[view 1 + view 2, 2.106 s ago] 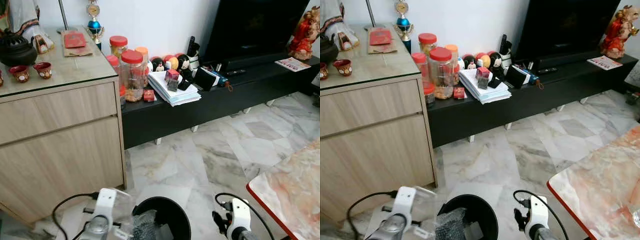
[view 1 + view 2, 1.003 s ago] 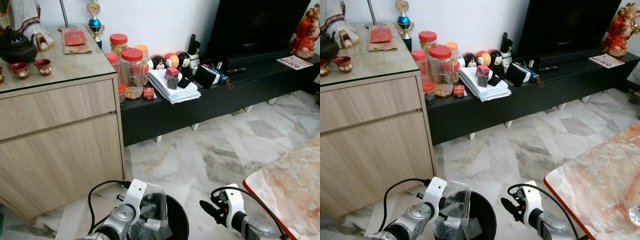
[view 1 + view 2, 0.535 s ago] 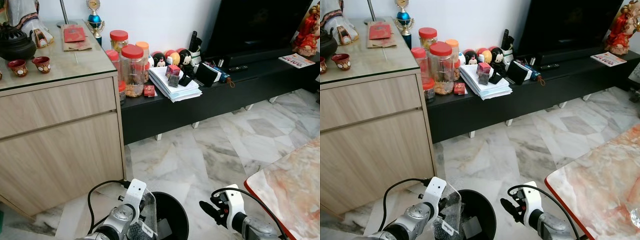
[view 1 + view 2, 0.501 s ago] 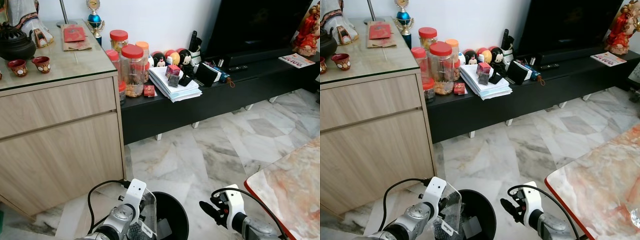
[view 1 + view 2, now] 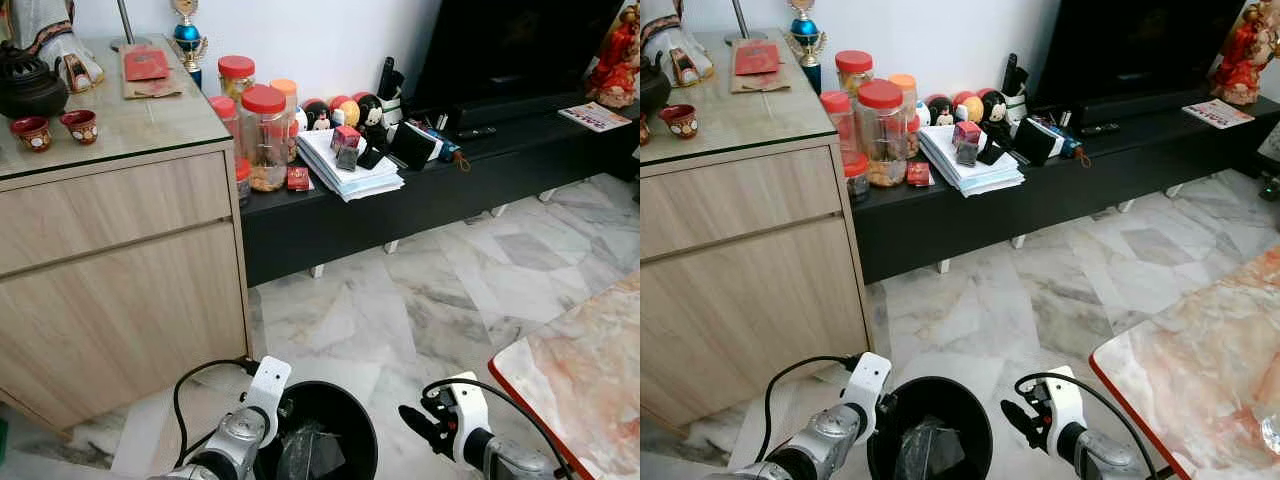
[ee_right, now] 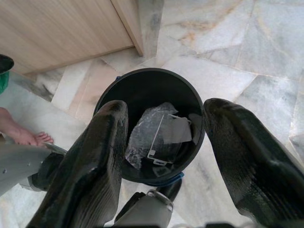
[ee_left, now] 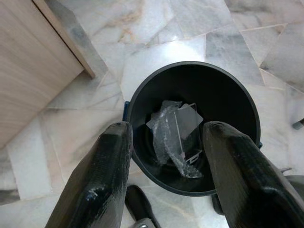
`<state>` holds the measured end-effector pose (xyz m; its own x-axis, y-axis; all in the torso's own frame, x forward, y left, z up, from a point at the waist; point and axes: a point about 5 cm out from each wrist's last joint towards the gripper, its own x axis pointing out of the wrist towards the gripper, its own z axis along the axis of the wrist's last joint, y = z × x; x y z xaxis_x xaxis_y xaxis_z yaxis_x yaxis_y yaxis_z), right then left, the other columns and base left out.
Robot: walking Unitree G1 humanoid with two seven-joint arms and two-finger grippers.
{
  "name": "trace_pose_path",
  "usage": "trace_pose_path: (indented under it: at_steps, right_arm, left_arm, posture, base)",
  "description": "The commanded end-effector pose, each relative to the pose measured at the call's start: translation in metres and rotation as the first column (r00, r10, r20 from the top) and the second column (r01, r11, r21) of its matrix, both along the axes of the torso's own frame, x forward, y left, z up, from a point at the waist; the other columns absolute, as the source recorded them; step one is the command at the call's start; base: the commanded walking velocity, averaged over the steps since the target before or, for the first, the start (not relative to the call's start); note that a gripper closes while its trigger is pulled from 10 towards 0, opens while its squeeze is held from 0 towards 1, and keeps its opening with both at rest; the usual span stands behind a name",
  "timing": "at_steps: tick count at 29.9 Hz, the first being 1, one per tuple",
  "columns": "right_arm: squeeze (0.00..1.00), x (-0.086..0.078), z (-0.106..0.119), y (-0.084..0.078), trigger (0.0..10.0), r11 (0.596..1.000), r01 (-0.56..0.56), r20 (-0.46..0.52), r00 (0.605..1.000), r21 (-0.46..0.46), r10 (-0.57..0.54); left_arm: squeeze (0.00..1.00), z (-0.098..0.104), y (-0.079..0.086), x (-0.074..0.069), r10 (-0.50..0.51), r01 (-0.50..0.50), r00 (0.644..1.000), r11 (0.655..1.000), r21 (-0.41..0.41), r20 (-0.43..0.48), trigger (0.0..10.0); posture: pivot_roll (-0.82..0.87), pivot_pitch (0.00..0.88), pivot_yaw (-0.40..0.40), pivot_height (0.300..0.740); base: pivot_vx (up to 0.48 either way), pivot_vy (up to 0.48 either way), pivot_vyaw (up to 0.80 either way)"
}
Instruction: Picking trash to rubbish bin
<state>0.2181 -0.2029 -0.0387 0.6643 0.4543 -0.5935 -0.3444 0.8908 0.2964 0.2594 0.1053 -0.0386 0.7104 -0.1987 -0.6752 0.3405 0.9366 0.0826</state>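
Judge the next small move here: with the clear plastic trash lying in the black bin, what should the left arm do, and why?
Probably lift the left gripper up and away from the bin. Its fingers are spread with nothing between them, and the clear plastic trash lies inside the bin, so the drop looks done. The right gripper also hangs open to the right of the bin, empty.

At the bottom centre of your head view stands the round black rubbish bin (image 5: 318, 400), upright on the marble floor; inside it lies the trash (image 7: 176, 135), a crumpled clear plastic container, tilted
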Motion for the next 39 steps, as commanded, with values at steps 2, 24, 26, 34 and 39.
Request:
trace_pose_path:
  at_steps: [2, 24, 26, 34, 39]
  right_arm:
    - [0.00, 0.002, 0.000, -0.004, 10.0, 0.998, 0.038, 0.009, 0.999, -0.045, -0.037]
    - [0.00, -0.049, -0.041, -0.025, 10.0, 0.879, 0.366, -0.139, 0.896, -0.306, -0.422]
    - [0.00, -0.051, -0.042, -0.026, 10.0, 0.871, 0.377, -0.140, 0.889, -0.316, -0.436]
    - [0.00, -0.047, -0.040, -0.025, 10.0, 0.852, 0.451, -0.105, 0.865, -0.265, -0.490]
    - [0.00, -0.046, -0.039, -0.025, 10.0, 0.846, 0.465, -0.100, 0.859, -0.259, -0.503]
  left_arm:
    - [0.00, -0.001, 0.006, -0.001, 0.021, -0.021, 1.000, 1.000, 0.023, 0.012, 10.0]
    - [0.00, -0.046, 0.072, -0.077, 0.183, -0.141, 0.977, 0.940, 0.311, -0.110, 10.0]
    - [0.00, -0.046, 0.073, -0.079, 0.199, -0.158, 0.975, 0.935, 0.317, -0.100, 10.0]
    - [0.00, -0.044, 0.082, -0.077, 0.252, -0.220, 0.966, 0.917, 0.333, -0.057, 10.0]
    - [0.00, -0.042, 0.080, -0.075, 0.253, -0.226, 0.966, 0.923, 0.311, -0.048, 10.0]
  posture:
    - [-0.01, 0.042, -0.125, 0.740]
    - [0.06, 0.000, -0.105, 0.740]
    - [0.06, 0.000, -0.105, 0.740]
    - [0.06, 0.000, -0.101, 0.740]
    - [0.07, 0.000, -0.102, 0.740]
  base:
    - [0.000, 0.000, 0.00]
    - [0.000, 0.000, 0.00]
    - [0.000, 0.000, 0.00]
    - [0.000, 0.000, 0.00]
    - [0.000, 0.000, 0.00]
